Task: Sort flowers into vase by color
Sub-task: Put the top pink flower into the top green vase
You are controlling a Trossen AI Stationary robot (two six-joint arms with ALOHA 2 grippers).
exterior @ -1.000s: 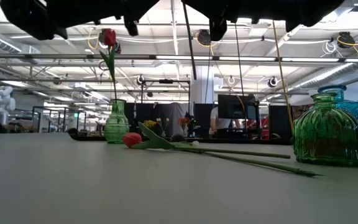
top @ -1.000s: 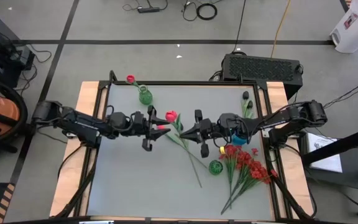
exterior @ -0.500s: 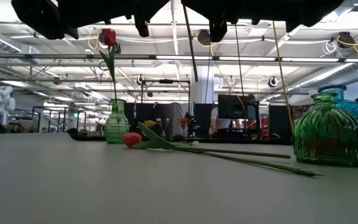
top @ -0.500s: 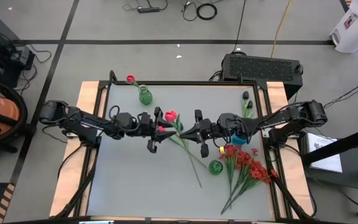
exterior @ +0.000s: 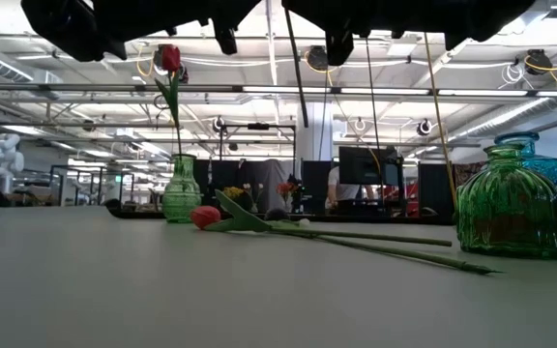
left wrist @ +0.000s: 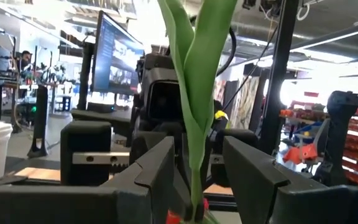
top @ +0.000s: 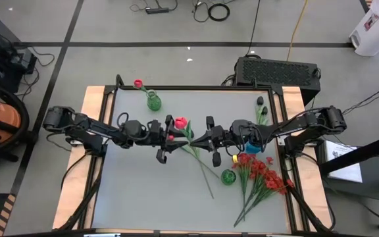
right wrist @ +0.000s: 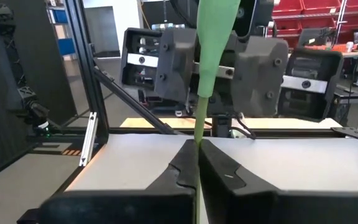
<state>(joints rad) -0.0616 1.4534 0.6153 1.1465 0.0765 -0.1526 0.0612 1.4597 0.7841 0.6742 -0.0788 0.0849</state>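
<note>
Right hand (right wrist: pixel 197 163) clamped on tulip stem (right wrist: pixel 200 118); left hand (left wrist: pixel 196 167) open astride its leaves, mid-table.

- My fingers (right wrist: pixel 166 186) are dark, shut on a green stem (right wrist: pixel 199 121).
- A red tulip (top: pixel 181 122) lies on my grey table (top: pixel 143 191).
- Green glass vases (exterior: pixel 511 208); one blue vase (exterior: pixel 542 159).
- A bushy bunch of red blossoms (top: pixel 263 172).

Red tulip (top: pixel 181 122) held upright, mid-table
</note>
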